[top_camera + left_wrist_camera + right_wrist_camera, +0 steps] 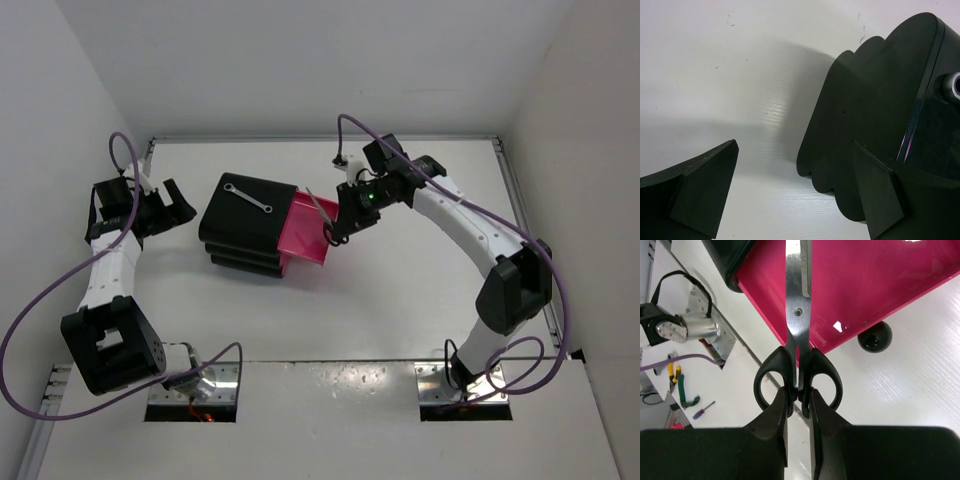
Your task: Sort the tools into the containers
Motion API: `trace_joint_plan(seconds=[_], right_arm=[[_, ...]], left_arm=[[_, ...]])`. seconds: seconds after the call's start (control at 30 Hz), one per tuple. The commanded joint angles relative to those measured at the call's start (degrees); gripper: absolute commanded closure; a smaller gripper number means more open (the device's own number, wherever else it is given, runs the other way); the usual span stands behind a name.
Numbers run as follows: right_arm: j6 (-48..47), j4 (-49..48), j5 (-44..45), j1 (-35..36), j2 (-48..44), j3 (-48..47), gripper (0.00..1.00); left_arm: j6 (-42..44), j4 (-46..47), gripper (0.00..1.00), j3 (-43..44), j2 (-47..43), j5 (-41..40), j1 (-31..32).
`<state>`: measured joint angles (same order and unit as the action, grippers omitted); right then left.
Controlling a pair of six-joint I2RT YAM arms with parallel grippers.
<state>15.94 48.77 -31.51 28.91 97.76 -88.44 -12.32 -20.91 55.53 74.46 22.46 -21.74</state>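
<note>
Reading the table (400, 300) from the top view: white, both side edges in view; black drawer unit (240, 235) shows only its lid and the stacked scalloped edges, lower drawers hidden; left wrist view crops it at the right, with a blurred silver bit (952, 85) there that I can't identify; one pink drawer (305, 240) stands open toward the right arm, its inner end under the lid, level unclear; right wrist view crops it at the top; scissors (799, 315): black handles, blades together, tips out of frame, blades over the open drawer, can't tell if they touch its floor; slim silver wrench (247, 196) lies diagonally on the unit's lid, in no drawer; black knob (875, 336) on the drawer front, near the scissor handles.

Right arm arcs in across the table; right gripper (799, 396) is pinched on the scissors where the handle loops meet; left arm bent up the left side; left gripper (178, 205) spread wide, holding nothing, near the unit's left side, not touching.
</note>
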Motion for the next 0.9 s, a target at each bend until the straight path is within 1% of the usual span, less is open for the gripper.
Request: trace_joint_plan(seconds=[0.0,0.17,0.27,0.37,0.43,0.7,0.87], right_arm=[[-1.71,1.41,-0.49,0.36,-1.78,-0.59,1.0],[-2.23,1.94,-0.49,1.59,0.33,-2.35,1.0],[-0.66,1.33,-1.62,1.59,2.52,-3.67,1.0],[2.58,0.18,-4.43,1.59,4.19,-4.9,1.0],[4.61,-2.0,-8.11,1.59,4.81,-4.9,1.0],[11.82,-6.49,-17.34,1.06,5.34,-1.91,1.0],[15.6,-9.22,-20.6,0.54,6.48,0.19,1.0]], left_arm=[[-0.43,1.57,0.0,-0.42,-1.95,-0.13,0.29],[-0.43,1.57,0.0,-0.42,-1.95,-0.66,0.29],[-0.43,1.57,0.0,-0.95,-2.47,-0.66,0.29],[-0.43,1.57,0.0,-0.95,-2.47,-0.66,0.29],[-0.43,1.57,0.0,-0.95,-2.47,-0.66,0.29],[-0.43,2.1,0.0,-1.47,-2.47,-1.19,0.29],[-0.43,2.1,0.0,-1.47,-2.47,-1.19,0.29]])
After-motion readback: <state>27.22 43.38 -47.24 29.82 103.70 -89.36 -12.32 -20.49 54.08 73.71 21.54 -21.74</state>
